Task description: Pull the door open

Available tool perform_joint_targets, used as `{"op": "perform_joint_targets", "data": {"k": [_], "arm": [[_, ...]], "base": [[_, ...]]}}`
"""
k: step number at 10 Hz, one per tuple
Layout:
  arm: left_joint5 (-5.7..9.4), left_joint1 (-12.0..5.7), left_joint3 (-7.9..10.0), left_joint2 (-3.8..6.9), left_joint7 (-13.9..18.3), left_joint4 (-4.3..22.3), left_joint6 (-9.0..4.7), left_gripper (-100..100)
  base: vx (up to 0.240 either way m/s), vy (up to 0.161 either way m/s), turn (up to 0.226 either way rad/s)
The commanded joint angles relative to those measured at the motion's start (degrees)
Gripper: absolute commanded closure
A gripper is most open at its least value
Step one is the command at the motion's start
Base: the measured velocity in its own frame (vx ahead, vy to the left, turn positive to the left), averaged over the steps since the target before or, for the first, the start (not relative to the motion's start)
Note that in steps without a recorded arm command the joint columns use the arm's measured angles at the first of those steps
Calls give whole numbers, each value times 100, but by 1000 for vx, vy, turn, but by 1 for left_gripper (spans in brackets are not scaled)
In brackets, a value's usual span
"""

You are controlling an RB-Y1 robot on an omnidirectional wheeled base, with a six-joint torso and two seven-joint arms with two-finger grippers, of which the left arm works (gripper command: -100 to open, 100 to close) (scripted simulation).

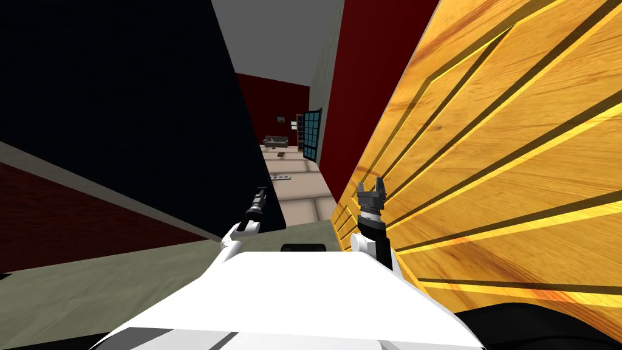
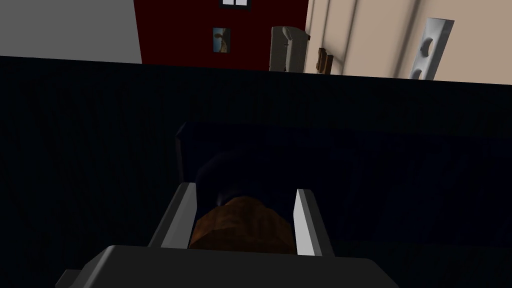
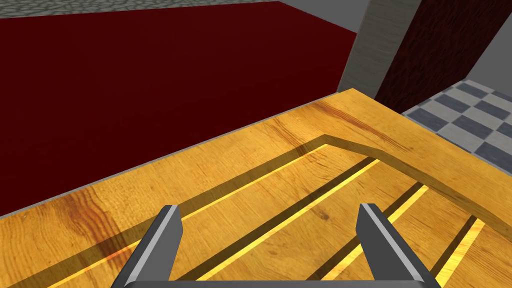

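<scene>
Brown wood-grained knob [image 2: 240,225] on the dark door [image 1: 152,109], to my left, is clamped between the left claw's [image 2: 244,190] fingers. Right claw [image 3: 269,207] is spread wide, close over the yellow wooden door [image 1: 516,152] on the right.

The brown lump [image 2: 240,225] between the left gripper's [image 2: 245,189] fingers is partly hidden behind its body. The dark surface [image 2: 350,150] beyond is too dim to read.
</scene>
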Motion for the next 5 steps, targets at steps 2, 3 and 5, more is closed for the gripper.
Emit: {"op": "perform_joint_targets", "data": {"k": [2, 3, 5], "arm": [[-1, 16, -6, -7, -1, 9, 9, 100], [-1, 16, -6, -7, -1, 9, 9, 100], [6, 65, -86, 71, 70, -8, -4, 100]], "base": [[-26, 1, -6], [-11, -2, 4], [-60, 18, -61]]}}
